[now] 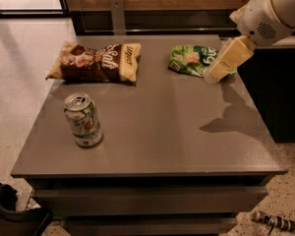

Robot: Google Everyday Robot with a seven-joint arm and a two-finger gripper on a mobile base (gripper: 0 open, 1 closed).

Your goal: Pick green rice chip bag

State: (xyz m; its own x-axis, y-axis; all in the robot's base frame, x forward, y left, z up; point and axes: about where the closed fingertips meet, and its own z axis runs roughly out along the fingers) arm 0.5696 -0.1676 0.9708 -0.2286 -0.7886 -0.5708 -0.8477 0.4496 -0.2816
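The green rice chip bag (191,59) lies flat and crinkled on the grey table (157,141), near the table's far right corner. Its white lettering on a dark green patch faces up.

The claw (214,73) is at the right end of that bag. It is a pale cream block slanting down and to the left from the white arm (275,9), which enters from the upper right. Its lower tip covers the bag's right edge in this view, but it hangs well above the bag and does not touch it. The claw is wide open, and it holds nothing that can be seen. The arm's shadow (231,119) falls on the table on the near side of the bag.

To the left of the green bag, well apart from it, lies the larger brown and cream chip bag (96,62), also flat. A drink can (82,119) stands upright farther left and nearer the camera than the green bag. A metal post (117,14) rises beyond the table's far edge, to the left of the green bag.
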